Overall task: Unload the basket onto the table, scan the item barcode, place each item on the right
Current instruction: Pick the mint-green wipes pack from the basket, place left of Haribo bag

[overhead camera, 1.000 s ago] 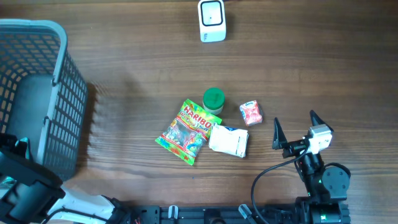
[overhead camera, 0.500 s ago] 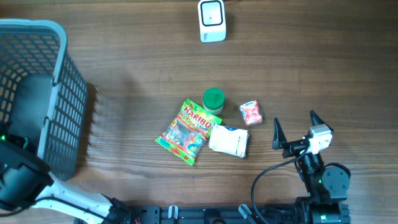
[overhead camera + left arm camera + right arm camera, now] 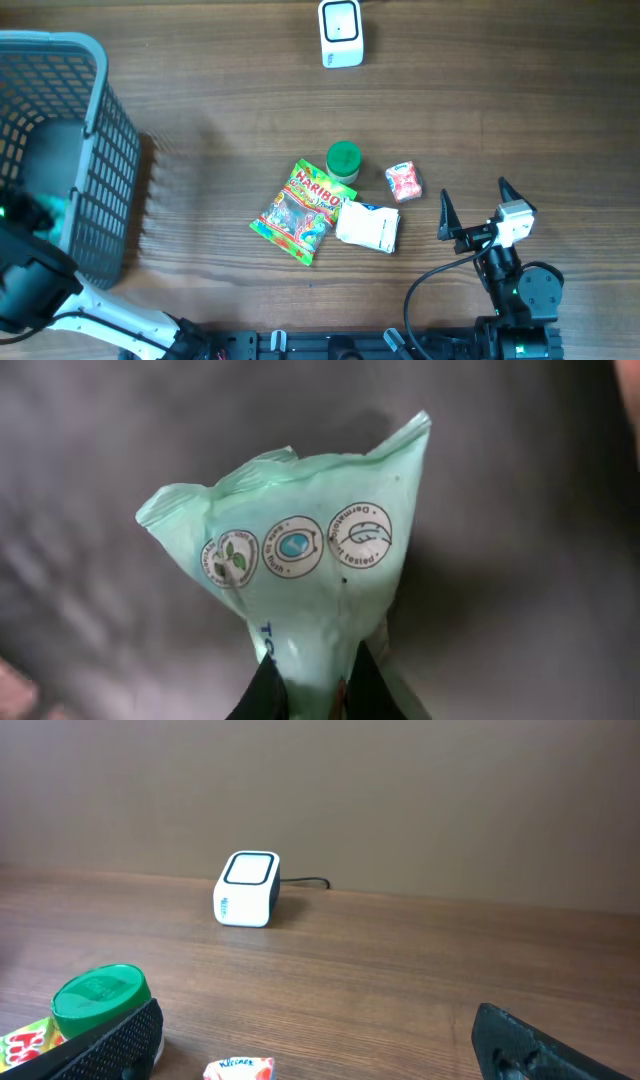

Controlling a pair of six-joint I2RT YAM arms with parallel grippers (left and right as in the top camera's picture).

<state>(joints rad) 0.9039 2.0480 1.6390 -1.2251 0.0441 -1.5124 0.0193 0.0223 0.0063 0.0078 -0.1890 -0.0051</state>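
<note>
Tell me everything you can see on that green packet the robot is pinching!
The green packet is soft, crinkly mint-green plastic. Its sealed end fans upward, and it puckers lower down where the left gripper is shut on it. Three round white symbols sit in a row, one with a leaf and one with a feather. It is inside the grey basket.

Overhead and right wrist: shared scanner (image 3: 341, 33)

Overhead evenly lit, soft; faint shadow right of basket (image 3: 112, 170). Left wrist dim, background blurred, green pouch (image 3: 300, 560) sharp.
</note>
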